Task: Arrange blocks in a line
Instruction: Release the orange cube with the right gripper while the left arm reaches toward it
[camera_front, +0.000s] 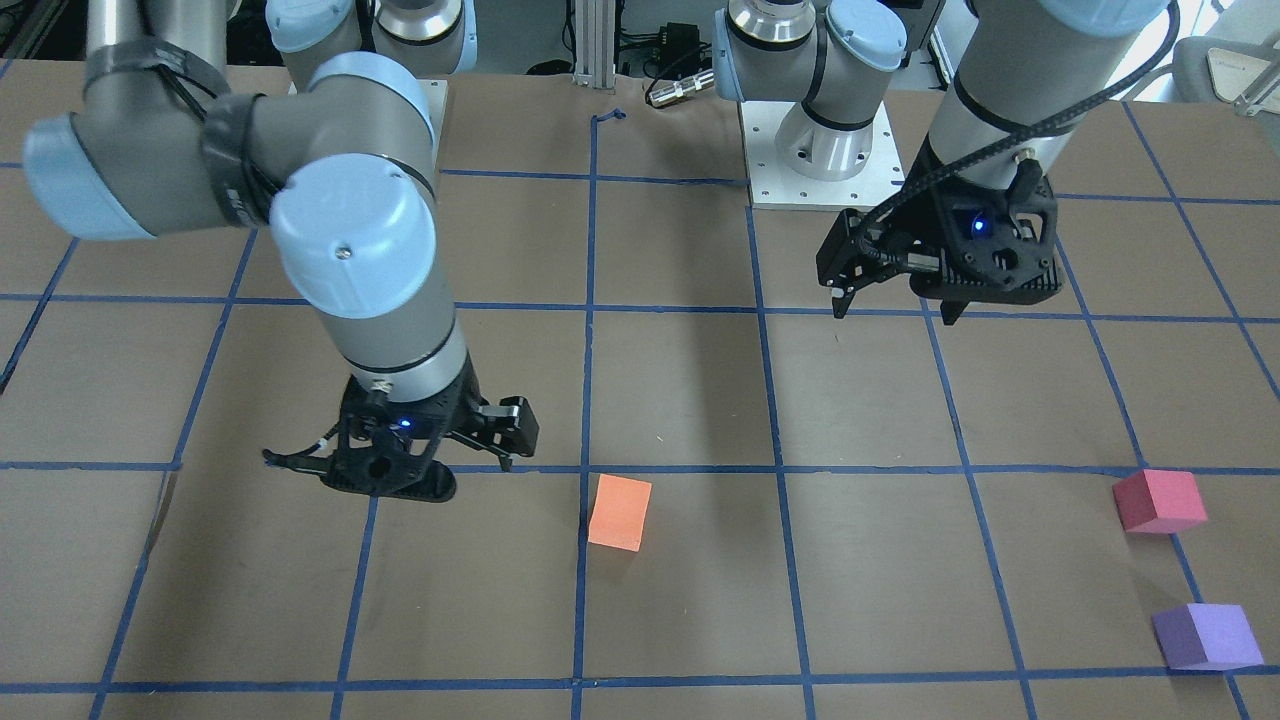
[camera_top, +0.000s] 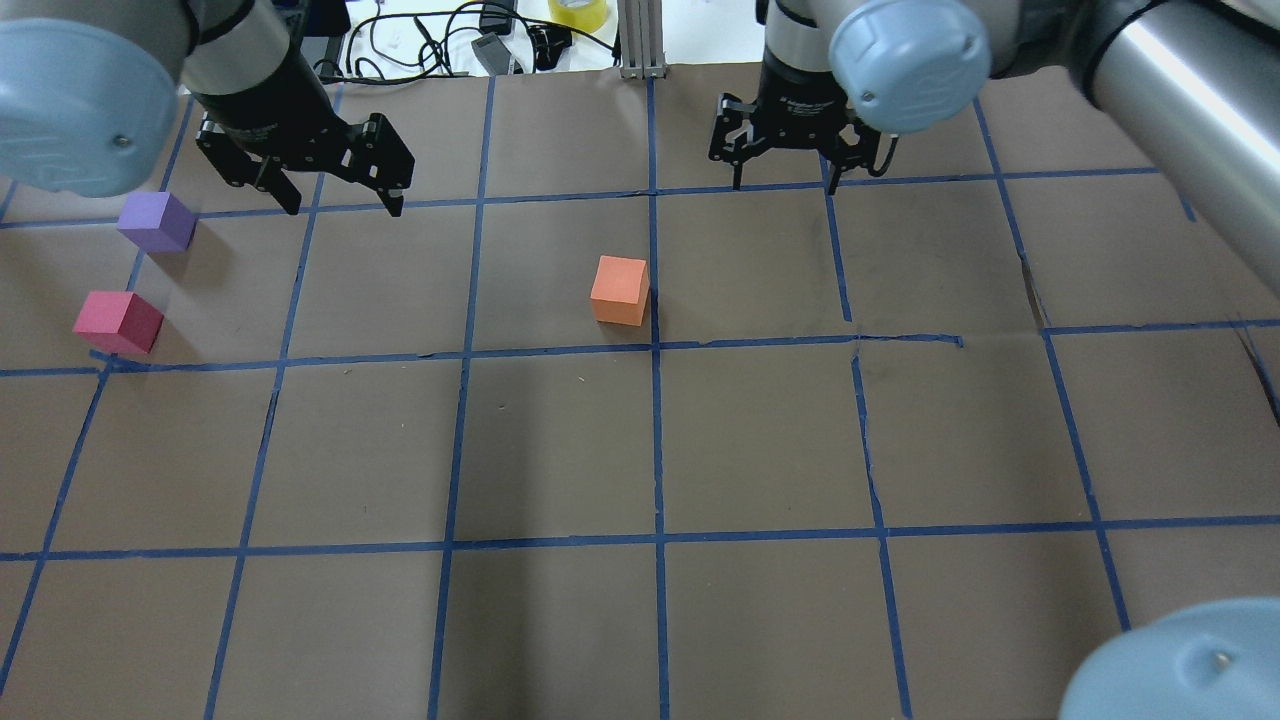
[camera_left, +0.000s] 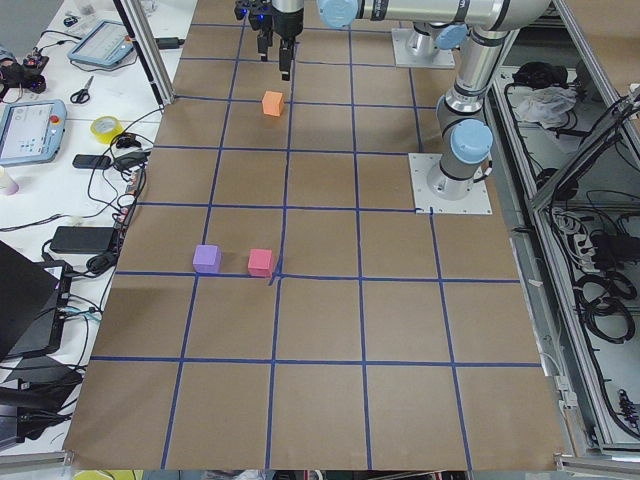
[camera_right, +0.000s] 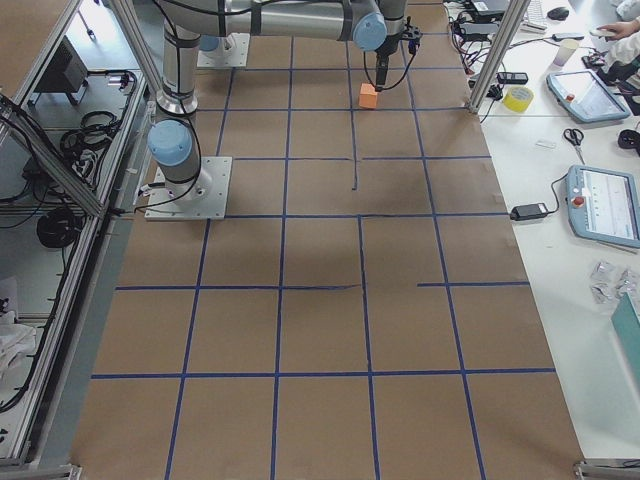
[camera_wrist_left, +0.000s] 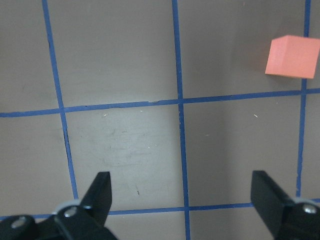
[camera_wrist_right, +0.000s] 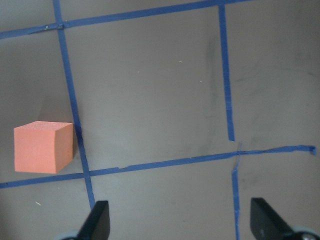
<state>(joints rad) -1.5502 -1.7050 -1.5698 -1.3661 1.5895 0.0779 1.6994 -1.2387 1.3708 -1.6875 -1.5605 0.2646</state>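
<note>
Near the middle of the table (camera_top: 560, 450) I see the orange block (camera_top: 620, 290) touching a tape line (camera_top: 655, 420). The pink block (camera_top: 118, 322) and purple block (camera_top: 157, 221) sit near each other, not touching, far out on the left. My left gripper (camera_top: 345, 195) hangs between purple and orange, jaws wide apart. My right gripper (camera_top: 785, 178) hovers beyond the orange block, jaws also apart.

Table (camera_top: 560, 440): flat brown paper, crossed by a blue tape grid (camera_top: 655, 450). Three blocks, each one plain matte colour: orange block (camera_top: 620, 290), pinkish-red block (camera_top: 118, 322), purple block (camera_top: 156, 221). Left gripper (camera_wrist_left: 182, 200) and right gripper (camera_wrist_right: 180, 222) black, a small blue light (camera_front: 405, 424) on each body. Left arm (camera_front: 1000, 80) and right arm (camera_front: 390, 330) grey, joint caps (camera_front: 355, 245) pale blue.
</note>
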